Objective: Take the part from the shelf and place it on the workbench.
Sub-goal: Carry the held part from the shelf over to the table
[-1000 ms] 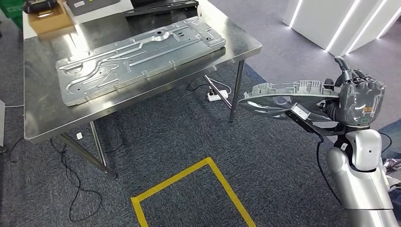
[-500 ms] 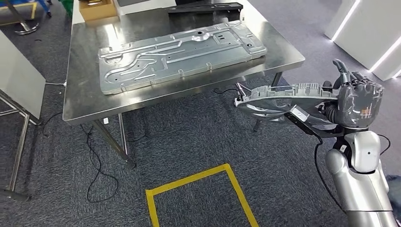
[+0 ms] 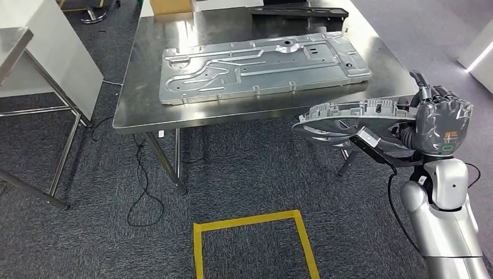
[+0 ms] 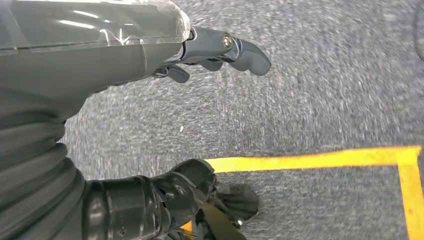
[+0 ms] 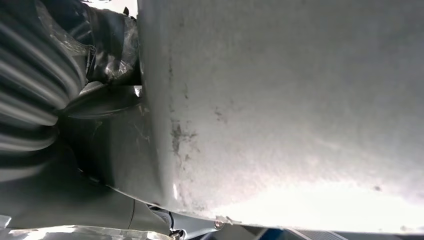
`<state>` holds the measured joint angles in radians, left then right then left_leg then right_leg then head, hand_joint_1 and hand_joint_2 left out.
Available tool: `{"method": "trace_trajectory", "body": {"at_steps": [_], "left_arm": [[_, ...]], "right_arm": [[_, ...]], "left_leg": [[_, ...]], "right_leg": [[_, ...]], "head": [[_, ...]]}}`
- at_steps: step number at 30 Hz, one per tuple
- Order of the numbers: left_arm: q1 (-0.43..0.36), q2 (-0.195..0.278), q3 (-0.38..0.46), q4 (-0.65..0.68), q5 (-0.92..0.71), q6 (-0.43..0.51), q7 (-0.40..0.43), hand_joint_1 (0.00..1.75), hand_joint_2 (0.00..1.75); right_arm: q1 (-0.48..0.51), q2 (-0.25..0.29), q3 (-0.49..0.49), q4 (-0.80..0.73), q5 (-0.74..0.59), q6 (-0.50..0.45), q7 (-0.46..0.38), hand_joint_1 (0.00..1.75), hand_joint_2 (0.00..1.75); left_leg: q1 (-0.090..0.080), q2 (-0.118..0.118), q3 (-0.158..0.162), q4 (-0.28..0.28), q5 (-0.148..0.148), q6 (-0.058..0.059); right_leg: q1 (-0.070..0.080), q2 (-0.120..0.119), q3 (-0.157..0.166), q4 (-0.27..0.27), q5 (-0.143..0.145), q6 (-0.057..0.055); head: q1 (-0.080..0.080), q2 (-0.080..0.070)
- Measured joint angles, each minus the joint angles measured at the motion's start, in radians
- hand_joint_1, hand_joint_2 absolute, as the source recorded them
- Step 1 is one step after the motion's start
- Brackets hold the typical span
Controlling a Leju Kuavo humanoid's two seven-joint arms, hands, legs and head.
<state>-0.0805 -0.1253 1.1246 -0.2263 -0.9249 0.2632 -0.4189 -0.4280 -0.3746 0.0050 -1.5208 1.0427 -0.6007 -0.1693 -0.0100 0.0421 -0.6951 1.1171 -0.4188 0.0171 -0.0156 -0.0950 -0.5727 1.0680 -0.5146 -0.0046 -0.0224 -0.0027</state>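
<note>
Right hand (image 3: 443, 125) grips part (image 3: 354, 119) level; set it probably on bare workbench (image 3: 256, 113) edge ahead-left, clear of panel (image 3: 264, 64)

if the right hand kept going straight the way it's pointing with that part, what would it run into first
Probably the workbench: the right hand holds the part pointing left, its tip near the bench's front edge. Depth is unclear, so it might pass just in front.
</note>
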Motion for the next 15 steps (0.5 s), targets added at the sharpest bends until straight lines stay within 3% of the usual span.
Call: {"method": "trace_trajectory", "body": {"at_steps": [2,4,5,7,9,11,12,13,15], "left_arm": [[-0.003,0.0,0.0,0.0,-0.001,0.0,0.0,0.0,1.75],[-0.003,0.002,0.0,0.0,-0.002,0.0,0.0,0.0,1.75],[-0.001,0.002,0.0,0.0,-0.002,0.0,0.0,0.0,1.75],[-0.001,0.002,0.0,0.0,-0.003,0.0,0.001,0.0,1.75],[-0.004,0.002,0.0,0.0,-0.003,0.0,0.003,0.0,1.75],[-0.008,0.002,0.0,0.0,-0.004,0.0,0.004,0.0,1.75],[-0.008,0.002,0.0,0.0,-0.005,0.0,0.004,0.0,1.75],[-0.007,0.002,0.0,0.0,-0.006,0.0,0.006,0.0,1.75],[-0.003,0.001,0.0,0.0,-0.008,-0.002,0.009,0.0,1.75]], "right_arm": [[-0.001,0.0,0.0,0.0,0.001,0.001,0.0,1.75,1.75],[-0.001,0.001,0.0,0.0,0.001,0.002,0.0,1.75,1.75],[-0.001,0.001,0.001,0.0,0.002,0.003,0.0,1.75,1.75],[-0.001,0.001,0.001,0.0,0.006,0.005,0.002,1.75,1.75],[-0.002,0.0,0.002,0.001,0.012,0.011,0.007,1.75,1.75],[-0.001,-0.001,0.002,0.004,0.017,0.017,0.011,1.75,1.75],[-0.001,-0.001,0.002,0.005,0.019,0.019,0.013,1.75,1.75],[-0.001,-0.001,0.002,0.007,0.021,0.019,0.014,1.75,1.75],[-0.004,-0.001,0.002,0.009,0.027,0.022,0.016,1.75,1.75]], "left_leg": [[-0.016,0.032,0.03,-0.06,0.008,0.013],[-0.021,0.013,0.034,-0.073,0.009,0.024],[-0.02,-0.001,0.042,-0.084,0.012,0.028],[-0.014,-0.022,0.06,-0.105,0.018,0.041],[-0.012,-0.041,0.07,-0.111,0.018,0.05],[-0.012,-0.061,0.074,-0.108,0.013,0.053],[-0.012,-0.071,0.076,-0.105,0.009,0.053],[-0.011,-0.079,0.079,-0.1,0.004,0.051],[-0.011,-0.091,0.081,-0.084,-0.011,0.043]], "right_leg": [[0.002,-0.022,0.008,-0.005,-0.006,0.008],[0.003,-0.045,0.017,-0.014,-0.009,0.018],[0.001,-0.04,0.023,-0.014,-0.014,0.023],[-0.003,0.016,0.009,0.027,-0.038,0.029],[-0.006,0.079,-0.054,0.14,-0.082,0.031],[-0.007,0.093,-0.123,0.237,-0.099,0.035],[-0.008,0.094,-0.139,0.242,-0.082,0.037],[-0.009,0.094,-0.134,0.209,-0.046,0.038],[-0.012,0.097,-0.095,0.092,0.031,0.04]], "head": [[0.0,0.0],[0.0,0.0],[0.001,0.0],[0.002,0.0],[0.003,0.0],[0.004,0.0],[0.004,0.0],[0.003,0.0],[0.004,0.0]]}}
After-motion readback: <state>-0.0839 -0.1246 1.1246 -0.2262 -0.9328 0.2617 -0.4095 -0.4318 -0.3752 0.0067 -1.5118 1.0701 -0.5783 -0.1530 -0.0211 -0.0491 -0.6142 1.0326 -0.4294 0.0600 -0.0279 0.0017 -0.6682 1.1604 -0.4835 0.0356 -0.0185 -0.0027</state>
